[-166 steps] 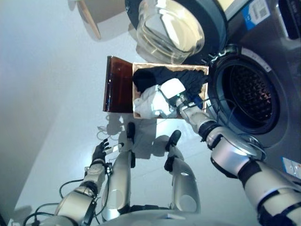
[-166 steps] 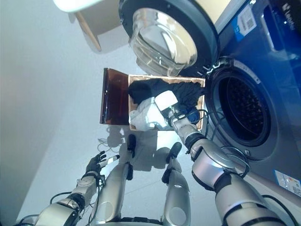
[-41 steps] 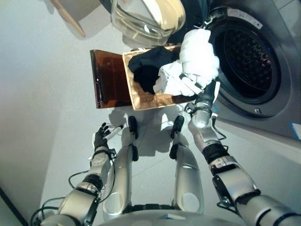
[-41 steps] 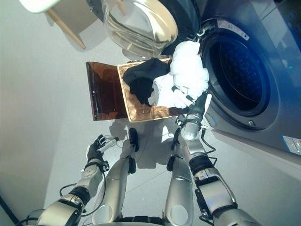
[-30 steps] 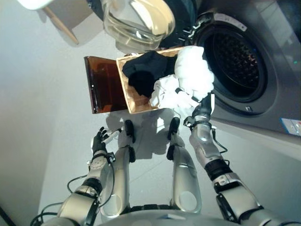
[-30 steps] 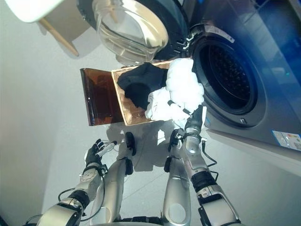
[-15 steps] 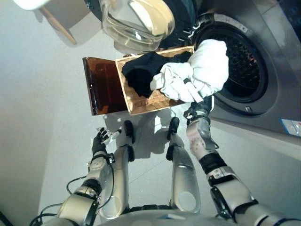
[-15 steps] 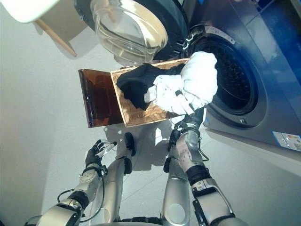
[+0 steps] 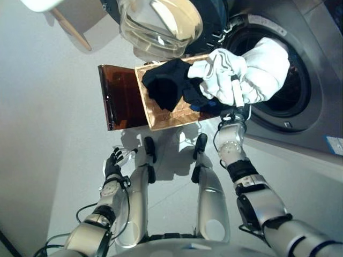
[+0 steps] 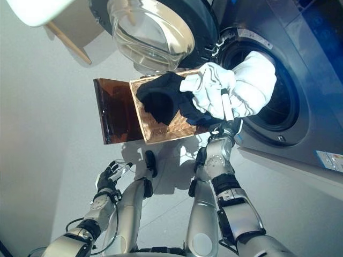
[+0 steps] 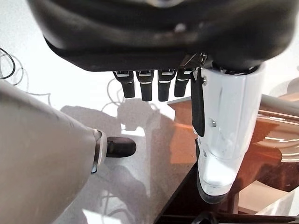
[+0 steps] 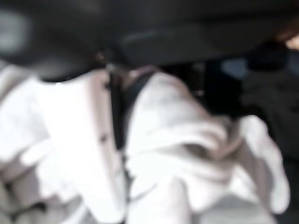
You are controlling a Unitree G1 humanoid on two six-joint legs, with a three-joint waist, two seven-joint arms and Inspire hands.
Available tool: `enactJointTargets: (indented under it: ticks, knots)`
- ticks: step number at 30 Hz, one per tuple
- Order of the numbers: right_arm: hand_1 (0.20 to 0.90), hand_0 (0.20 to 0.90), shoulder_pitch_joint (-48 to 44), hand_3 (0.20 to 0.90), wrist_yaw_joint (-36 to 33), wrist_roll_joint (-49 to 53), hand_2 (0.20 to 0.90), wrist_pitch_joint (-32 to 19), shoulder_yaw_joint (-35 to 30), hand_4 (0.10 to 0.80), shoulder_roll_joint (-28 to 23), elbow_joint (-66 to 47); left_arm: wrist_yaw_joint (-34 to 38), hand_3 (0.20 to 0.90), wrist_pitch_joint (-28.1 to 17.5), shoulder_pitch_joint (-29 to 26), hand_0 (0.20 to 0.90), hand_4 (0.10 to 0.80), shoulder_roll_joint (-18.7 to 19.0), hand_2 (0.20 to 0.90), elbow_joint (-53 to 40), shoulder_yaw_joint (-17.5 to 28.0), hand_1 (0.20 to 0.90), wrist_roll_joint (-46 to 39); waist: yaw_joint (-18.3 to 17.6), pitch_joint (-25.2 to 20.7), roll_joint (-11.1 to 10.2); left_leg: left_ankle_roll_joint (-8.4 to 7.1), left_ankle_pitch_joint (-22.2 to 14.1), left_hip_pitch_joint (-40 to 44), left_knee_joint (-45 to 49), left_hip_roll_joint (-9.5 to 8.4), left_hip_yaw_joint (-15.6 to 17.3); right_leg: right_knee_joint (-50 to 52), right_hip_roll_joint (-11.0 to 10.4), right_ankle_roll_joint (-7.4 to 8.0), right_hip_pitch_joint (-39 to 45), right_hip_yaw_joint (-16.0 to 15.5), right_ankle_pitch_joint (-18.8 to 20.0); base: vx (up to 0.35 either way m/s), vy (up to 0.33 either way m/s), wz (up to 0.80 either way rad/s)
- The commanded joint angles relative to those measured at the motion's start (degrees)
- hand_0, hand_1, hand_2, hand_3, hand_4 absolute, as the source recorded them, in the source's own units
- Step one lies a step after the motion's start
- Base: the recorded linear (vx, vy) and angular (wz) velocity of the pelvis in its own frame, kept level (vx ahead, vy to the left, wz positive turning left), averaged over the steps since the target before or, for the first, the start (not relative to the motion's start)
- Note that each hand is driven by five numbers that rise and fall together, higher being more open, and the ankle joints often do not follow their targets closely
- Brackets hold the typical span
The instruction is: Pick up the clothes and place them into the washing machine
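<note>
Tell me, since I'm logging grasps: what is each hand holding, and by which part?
The right hand grips the white garment at the lower middle of its bunch. The left hand holds nothing.

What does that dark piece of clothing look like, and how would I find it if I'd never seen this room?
Start at the washing machine with its round door swung open. Beside its opening sits a woven basket on the floor. The dark garment lies crumpled in that basket; unlike the white garment that the right hand holds up at the drum's mouth, it is black and not held.
</note>
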Motion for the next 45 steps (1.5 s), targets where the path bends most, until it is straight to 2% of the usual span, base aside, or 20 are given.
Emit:
enactJointTargets:
  ticks: [1, 11, 19, 25, 33, 37, 45]
  knots:
    - [0.2, 0.2, -5.6, 0.2, 3.2, 2.2, 0.2, -8.4, -5.1, 0.3, -3.6, -3.1, 0.2, 0.9, -0.5, 3.0, 0.9, 0.8, 0.1, 0.9, 0.1, -2.3, 0.9, -1.7, 0.1, -2.4, 3.5, -6.11, 2.8, 1.8, -7.0, -0.22, -2.4, 8.8, -0.8, 1.75, 1.7, -1.0, -8.7, 0.0, 0.0, 0.0]
    - [0.2, 0.2, -11.4, 0.2, 4.1, 8.6, 0.2, -6.5, -6.2, 0.3, -5.6, 4.8, -0.7, 0.9, -0.1, 3.1, 0.9, 0.8, 0.2, 0.9, -0.7, -4.0, 0.9, -3.3, 0.8, -1.8, 4.4, -6.2, 3.0, 1.3, -7.3, -0.34, -2.4, 9.9, -0.6, 1.55, 0.4, -0.5, -9.1, 0.0, 0.0, 0.0]
    - [0.2, 0.2, -18.6, 0.2, 2.2, 10.8, 0.2, -3.8, -7.0, 0.3, -9.3, 16.4, -1.1, 0.9, 0.4, 2.4, 0.9, 0.8, 0.5, 0.9, -0.2, -5.6, 0.9, -3.9, 1.6, -1.6, 5.2, -6.21, 3.2, 0.3, -7.3, -0.32, -2.2, 10.8, -0.4, 1.31, -1.1, -0.1, -9.4, 0.0, 0.0, 0.0]
    - [0.2, 0.2, -18.2, 0.2, 2.1, 10.1, 0.2, -1.7, -7.0, 0.3, -9.0, 20.7, -1.0, 0.9, 0.5, 1.5, 0.9, 0.8, 0.2, 0.9, -0.2, -6.0, 0.9, -3.8, 1.8, -1.0, 5.5, -5.99, 3.2, -0.1, -7.1, -0.35, -2.3, 11.3, -0.3, 1.18, -1.8, 0.1, -9.5, 0.0, 0.0, 0.0]
    - [0.2, 0.2, -18.7, 0.2, 2.8, 11.7, 0.2, -3.0, -8.6, 0.3, -9.8, 20.7, -0.9, 0.9, 0.0, 2.0, 0.9, 0.8, 0.4, 0.9, -1.4, -6.3, 0.9, -4.1, 1.9, -0.9, 6.3, -5.87, 3.2, -0.6, -7.1, -0.54, -2.2, 11.9, -0.6, 1.21, -2.5, 0.3, -9.8, 0.0, 0.0, 0.0]
    - [0.2, 0.2, -24.3, 0.2, 1.6, 12.9, 0.2, -4.5, -9.9, 0.3, -15.0, 22.0, -1.4, 0.9, -0.3, 3.2, 0.9, 0.8, 1.1, 0.9, -1.9, -6.9, 0.9, -4.5, 2.4, -1.0, 7.4, -5.88, 3.3, -1.0, -7.3, -0.83, -2.2, 12.2, -0.5, 1.27, -3.4, 0.9, -9.9, 0.0, 0.0, 0.0]
    - [0.2, 0.2, -30.6, 0.2, 0.3, 13.8, 0.2, -5.8, -9.8, 0.3, -20.5, 22.8, -1.8, 0.9, -0.2, 3.6, 0.9, 0.8, 1.2, 0.9, -1.5, -7.8, 0.9, -4.8, 2.8, -1.2, 8.5, -5.84, 3.5, -1.8, -7.3, -0.99, -1.8, 13.2, -0.8, 1.39, -4.9, 1.5, -10.2, 0.0, 0.0, 0.0]
